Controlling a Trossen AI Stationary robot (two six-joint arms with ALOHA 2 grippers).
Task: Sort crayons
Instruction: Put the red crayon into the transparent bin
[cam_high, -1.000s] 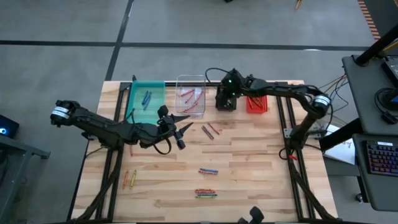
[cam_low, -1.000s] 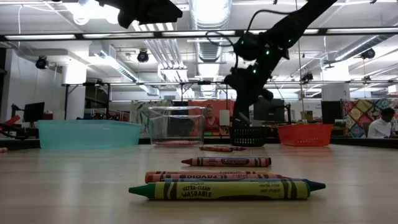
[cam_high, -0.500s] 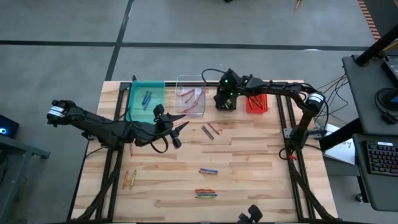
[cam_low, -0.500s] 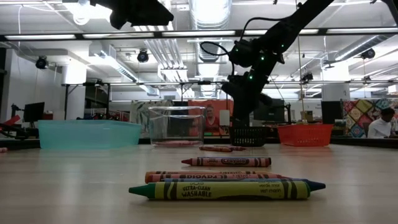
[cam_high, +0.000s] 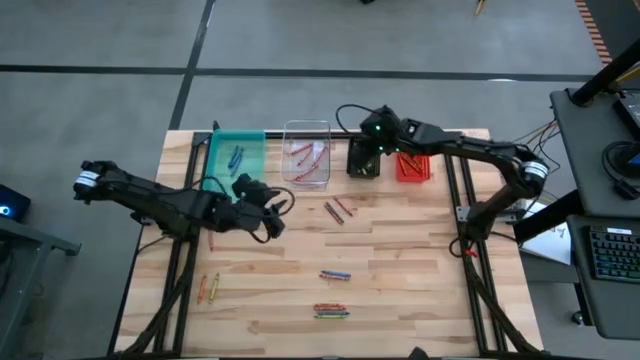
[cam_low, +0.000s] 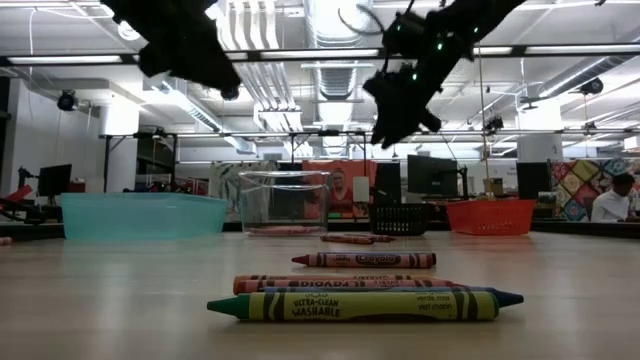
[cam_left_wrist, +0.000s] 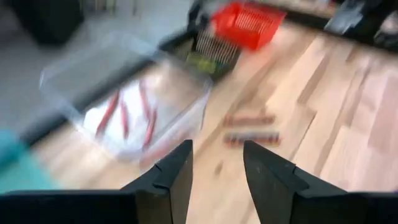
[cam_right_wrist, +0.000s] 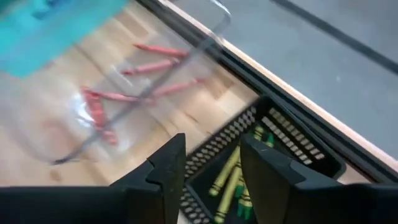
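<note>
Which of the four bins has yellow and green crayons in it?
The black bin, below the right gripper. The teal bin holds blue crayons, the clear bin red ones.

Overhead, table-level and two wrist views, all sharing the clear bin (cam_high: 306, 152)

Pale wooden plank table (cam_high: 400, 260); glossy clear plastic bin (cam_high: 307, 152).

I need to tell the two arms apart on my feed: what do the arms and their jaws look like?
Both are dark, slim, jointed arms. Each has a pale band at one joint and looping black cables. A green light glows on the right arm. The left gripper and right gripper each show two dark, blocky, angular fingers.
</note>
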